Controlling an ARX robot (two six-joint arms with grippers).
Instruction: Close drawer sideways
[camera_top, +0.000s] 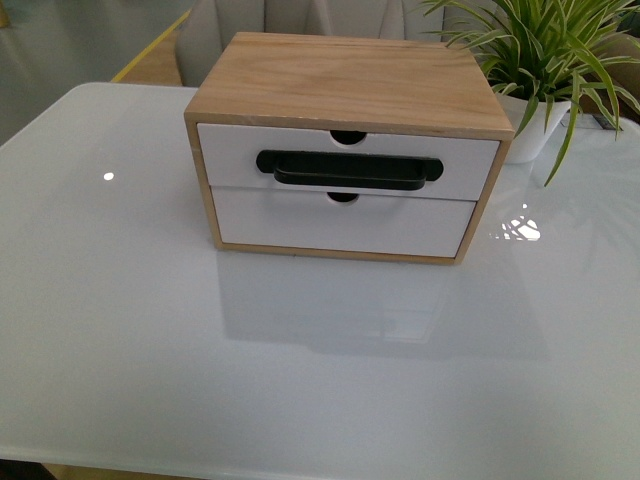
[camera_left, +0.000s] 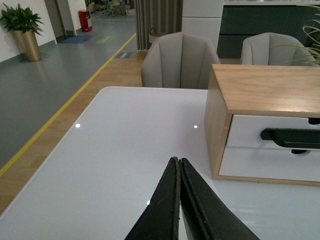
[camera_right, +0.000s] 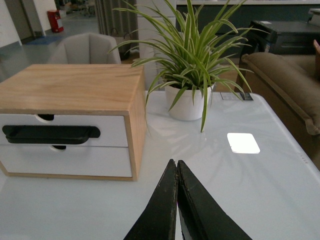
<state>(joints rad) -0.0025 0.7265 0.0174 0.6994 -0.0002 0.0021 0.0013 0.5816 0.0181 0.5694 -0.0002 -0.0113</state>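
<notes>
A wooden box (camera_top: 345, 75) with two white-fronted drawers stands on the white table (camera_top: 300, 380). The upper drawer (camera_top: 230, 150) has a long black bar handle (camera_top: 348, 168) and a half-round notch at its top edge; its front sits flush with the box. It also shows in the left wrist view (camera_left: 245, 131) and the right wrist view (camera_right: 112, 130). My left gripper (camera_left: 178, 159) is shut and empty, over the table to the left of the box. My right gripper (camera_right: 175, 161) is shut and empty, off the box's right front corner. Neither arm shows in the front view.
The plain lower drawer (camera_top: 340, 225) sits under the handled one. A potted spider plant (camera_top: 545, 60) in a white pot (camera_right: 189, 102) stands right of the box at the back. Grey chairs (camera_left: 180, 60) stand behind the table.
</notes>
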